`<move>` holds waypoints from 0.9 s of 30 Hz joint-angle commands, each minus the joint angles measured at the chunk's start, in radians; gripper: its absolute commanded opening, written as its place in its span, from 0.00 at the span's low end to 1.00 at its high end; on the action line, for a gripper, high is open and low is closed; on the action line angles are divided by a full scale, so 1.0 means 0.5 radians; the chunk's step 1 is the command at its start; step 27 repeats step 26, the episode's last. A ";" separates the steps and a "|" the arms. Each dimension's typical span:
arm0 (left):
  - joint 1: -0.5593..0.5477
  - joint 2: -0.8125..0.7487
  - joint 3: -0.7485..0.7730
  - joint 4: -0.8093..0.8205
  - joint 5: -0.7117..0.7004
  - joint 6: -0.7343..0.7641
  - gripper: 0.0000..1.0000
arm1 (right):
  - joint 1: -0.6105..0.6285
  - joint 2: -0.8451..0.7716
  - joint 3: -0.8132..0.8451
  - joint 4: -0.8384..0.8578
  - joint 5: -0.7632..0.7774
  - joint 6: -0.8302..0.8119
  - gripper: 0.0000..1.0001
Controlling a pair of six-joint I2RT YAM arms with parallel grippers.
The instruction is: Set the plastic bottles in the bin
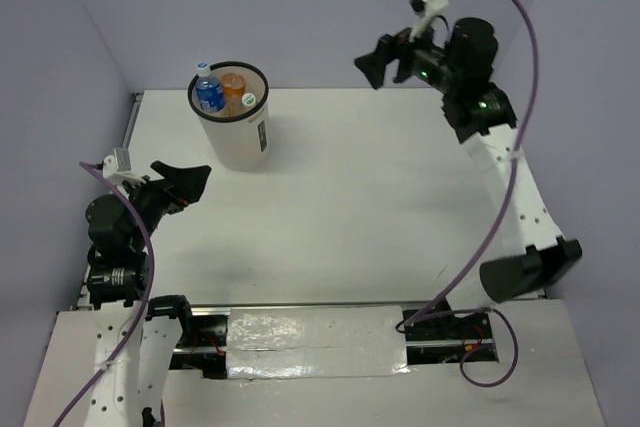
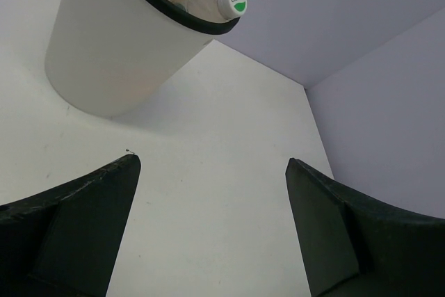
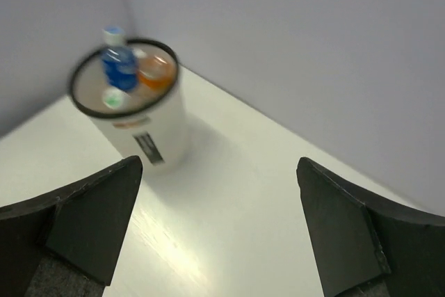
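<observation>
While bottles point(image 1: 210, 93) sit in the bin point(image 1: 240, 145), left hand point(image 1: 198, 187) low, right hand point(image 1: 386, 71) raised, both spread apart.

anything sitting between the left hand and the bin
Nothing. In the left wrist view the white table is bare from the open left hand to the bin, and the top view agrees.

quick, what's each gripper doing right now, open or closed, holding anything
Left gripper: open, holding nothing.
Right gripper: open, holding nothing.
</observation>
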 commanded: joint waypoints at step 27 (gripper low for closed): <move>0.009 0.009 -0.076 0.090 0.039 0.035 0.99 | -0.457 -1.527 -1.820 -0.297 0.756 0.045 1.00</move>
